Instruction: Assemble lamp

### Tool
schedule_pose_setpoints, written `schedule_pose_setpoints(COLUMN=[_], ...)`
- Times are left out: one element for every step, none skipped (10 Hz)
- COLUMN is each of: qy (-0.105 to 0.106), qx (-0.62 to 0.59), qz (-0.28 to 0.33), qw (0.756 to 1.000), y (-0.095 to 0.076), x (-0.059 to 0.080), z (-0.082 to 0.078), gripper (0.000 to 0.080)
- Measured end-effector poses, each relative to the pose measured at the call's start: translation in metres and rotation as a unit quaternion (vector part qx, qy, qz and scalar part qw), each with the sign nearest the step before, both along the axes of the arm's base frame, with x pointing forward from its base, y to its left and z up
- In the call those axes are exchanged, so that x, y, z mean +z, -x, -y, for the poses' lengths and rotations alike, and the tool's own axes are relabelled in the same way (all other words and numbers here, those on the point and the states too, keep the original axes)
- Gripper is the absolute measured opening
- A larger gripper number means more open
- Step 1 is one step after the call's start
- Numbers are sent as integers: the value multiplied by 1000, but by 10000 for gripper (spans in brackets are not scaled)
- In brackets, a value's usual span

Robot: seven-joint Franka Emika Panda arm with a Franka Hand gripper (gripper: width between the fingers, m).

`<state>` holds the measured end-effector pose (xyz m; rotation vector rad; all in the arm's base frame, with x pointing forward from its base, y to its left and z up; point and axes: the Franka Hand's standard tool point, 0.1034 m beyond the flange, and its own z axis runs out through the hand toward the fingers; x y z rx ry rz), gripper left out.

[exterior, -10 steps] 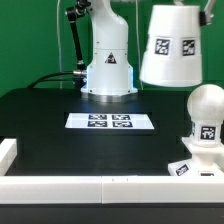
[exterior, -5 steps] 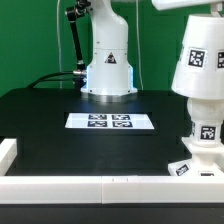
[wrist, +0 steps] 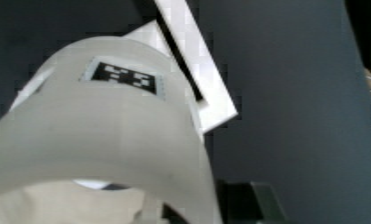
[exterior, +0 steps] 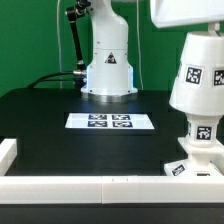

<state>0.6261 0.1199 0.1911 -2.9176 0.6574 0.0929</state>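
The tapered white shade point(exterior: 201, 74) hangs upright at the exterior view's right, its open lower end down over the top of the round-headed bulb point(exterior: 203, 130). The bulb stands on the low square base point(exterior: 196, 160). My gripper point(exterior: 190, 24) comes in from the top edge and is shut on the shade's upper part. In the wrist view the shade point(wrist: 111, 130) fills the lower left of the frame, and one dark finger point(wrist: 256, 200) shows beside it. Whether the shade rests on the bulb cannot be told.
The marker board point(exterior: 110, 122) lies mid-table before the robot's white pedestal point(exterior: 108, 70). A low white wall point(exterior: 70, 185) runs along the front edge and up the left side point(exterior: 8, 150). It also shows in the wrist view point(wrist: 203, 70).
The shade has travelled with my gripper toward the exterior view's right and down, from beside the bulb to over its head.
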Motion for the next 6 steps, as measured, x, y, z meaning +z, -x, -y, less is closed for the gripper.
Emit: schedule_pose_setpoints(qy=[0, 1, 2, 3, 4, 5], qx=[1, 0, 0, 0, -1, -1], qz=[1, 0, -1, -2, -1, -1], qw=[1000, 1000, 1000, 1000, 1000, 1000], y=[-1, -2, -1, -1, -2, -2], x=[-3, -9, -15, -18, -23, -29], z=[-2, -2, -2, -2, -1, -2], gripper=[44, 44, 44, 44, 44, 44])
